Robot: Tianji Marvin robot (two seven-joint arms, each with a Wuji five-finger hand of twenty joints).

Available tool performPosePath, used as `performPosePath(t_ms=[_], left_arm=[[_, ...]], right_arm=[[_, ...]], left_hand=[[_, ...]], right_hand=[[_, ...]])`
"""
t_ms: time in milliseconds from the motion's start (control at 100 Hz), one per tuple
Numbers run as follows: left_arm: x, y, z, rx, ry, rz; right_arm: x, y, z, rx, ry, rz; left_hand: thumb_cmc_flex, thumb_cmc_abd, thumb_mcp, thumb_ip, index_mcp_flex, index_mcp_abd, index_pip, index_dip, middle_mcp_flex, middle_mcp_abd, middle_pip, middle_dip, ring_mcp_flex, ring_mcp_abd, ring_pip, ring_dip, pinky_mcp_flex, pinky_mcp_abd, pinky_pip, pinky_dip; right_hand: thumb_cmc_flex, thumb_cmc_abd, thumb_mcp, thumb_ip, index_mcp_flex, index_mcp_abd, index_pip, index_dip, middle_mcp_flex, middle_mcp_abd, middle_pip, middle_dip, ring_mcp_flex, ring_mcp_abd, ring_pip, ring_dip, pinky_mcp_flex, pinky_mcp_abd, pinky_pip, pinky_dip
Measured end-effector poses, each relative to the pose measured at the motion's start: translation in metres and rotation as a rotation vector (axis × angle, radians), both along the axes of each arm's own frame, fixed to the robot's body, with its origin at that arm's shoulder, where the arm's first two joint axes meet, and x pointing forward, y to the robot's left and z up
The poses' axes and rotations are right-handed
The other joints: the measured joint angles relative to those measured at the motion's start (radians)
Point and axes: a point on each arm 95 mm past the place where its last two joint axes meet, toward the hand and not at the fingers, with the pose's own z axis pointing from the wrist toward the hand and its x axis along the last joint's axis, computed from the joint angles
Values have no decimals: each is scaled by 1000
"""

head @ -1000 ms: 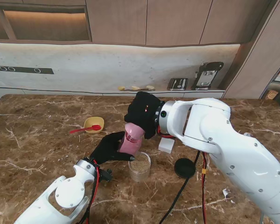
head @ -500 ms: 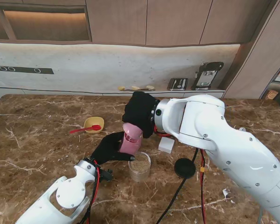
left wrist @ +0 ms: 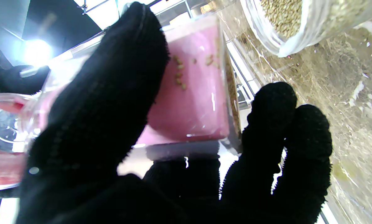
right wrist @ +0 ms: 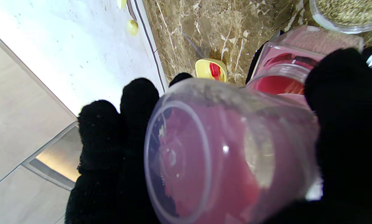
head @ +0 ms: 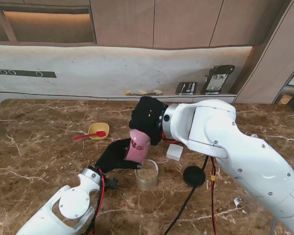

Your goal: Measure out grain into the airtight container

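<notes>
The right hand holds a clear cup tipped over the mouth of the pink translucent container, left hand (head: pixel 113 154) grips the container's side, above the grain-filled clear container (head: pixel 146 174).

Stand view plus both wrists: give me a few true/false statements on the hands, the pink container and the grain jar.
1. The right hand holds a clear measuring cup tipped over the pink container. True.
2. The left hand is open and away from the pink container. False: its fingers wrap the container's side.
3. The round clear jar on the table holds grain. True.
4. The red spoon lies in the clear jar. False: it rests across the yellow bowl, to the left.
5. The black round disc sits on top of the clear jar. False: it lies on the table, to the jar's right.
</notes>
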Motion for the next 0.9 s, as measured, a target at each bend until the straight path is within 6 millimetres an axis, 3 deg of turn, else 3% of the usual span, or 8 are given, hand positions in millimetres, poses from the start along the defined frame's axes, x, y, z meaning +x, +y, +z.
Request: performPosePath(t_ms=[900], left_arm=[[1,1,-1,4,0,0]], right_arm=[[4,-1,-2,10,11,19]], left_hand=[[0,0,0,0,0,0,0,0,0,0,0,0,0,1,0,0,0,1,0,0]], right_hand=[[0,-2,0,0,0,0,0,-7,2,0,9,24,0,-1,11,2,-3,-1,1,13]])
